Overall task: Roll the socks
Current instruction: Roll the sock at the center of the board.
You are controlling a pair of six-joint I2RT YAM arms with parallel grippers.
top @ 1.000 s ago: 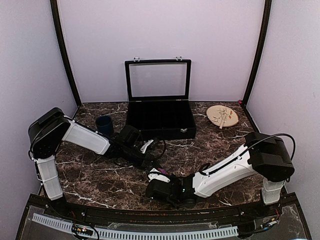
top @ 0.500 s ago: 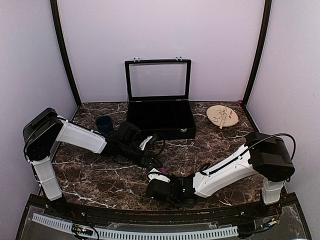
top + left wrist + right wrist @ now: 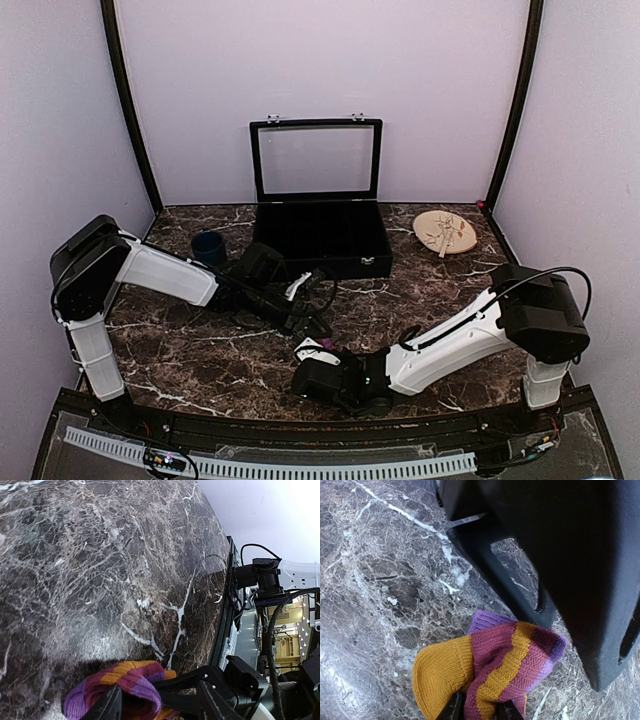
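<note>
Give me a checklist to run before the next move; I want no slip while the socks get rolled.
1. Grip: right gripper pinches the maroon sock: ok.
2. Release: left gripper is open, with its fingers at the same sock but not clamping it: ok.
3. Roll shape: the sock is loosely bunched, not a neat roll: not ok.
4. Second sock: the black striped sock shows in no view: cannot tell.
5. Clearance: the blue cup and black case stand apart from the sock: ok.
</note>
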